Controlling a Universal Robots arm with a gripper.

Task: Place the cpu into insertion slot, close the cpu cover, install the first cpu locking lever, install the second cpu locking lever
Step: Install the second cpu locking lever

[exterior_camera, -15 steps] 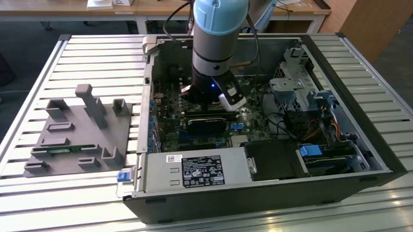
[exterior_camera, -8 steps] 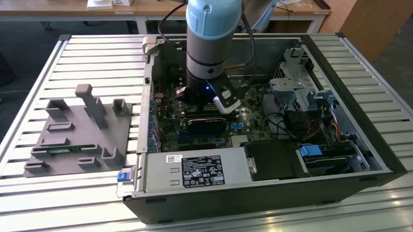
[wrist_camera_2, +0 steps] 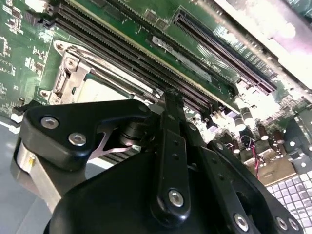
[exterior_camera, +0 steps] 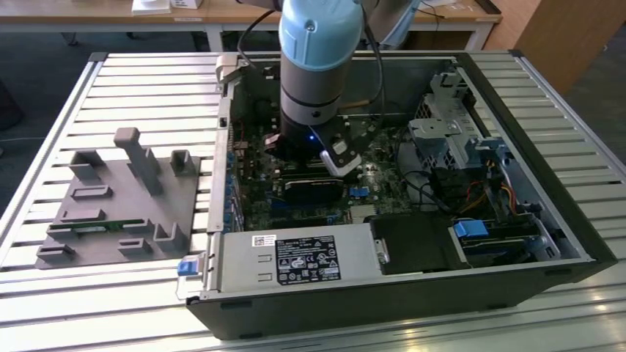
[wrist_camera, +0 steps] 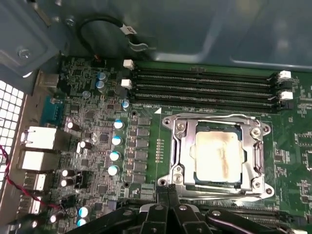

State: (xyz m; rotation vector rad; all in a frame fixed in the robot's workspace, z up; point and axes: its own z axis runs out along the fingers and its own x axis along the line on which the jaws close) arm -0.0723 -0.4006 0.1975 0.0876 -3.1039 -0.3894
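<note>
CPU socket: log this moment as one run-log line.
cpu: seated in insertion slot | cpu cover: closed over it | claw: shut, empty, at the socket's edge | memory slots: beside socket

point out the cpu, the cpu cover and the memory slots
cpu (wrist_camera: 217, 158), first wrist view, middle of its metal top
cpu cover (wrist_camera: 181, 146), first wrist view, one side bar of the silver frame
memory slots (wrist_camera: 204, 87), first wrist view, midway along the black slots
</note>
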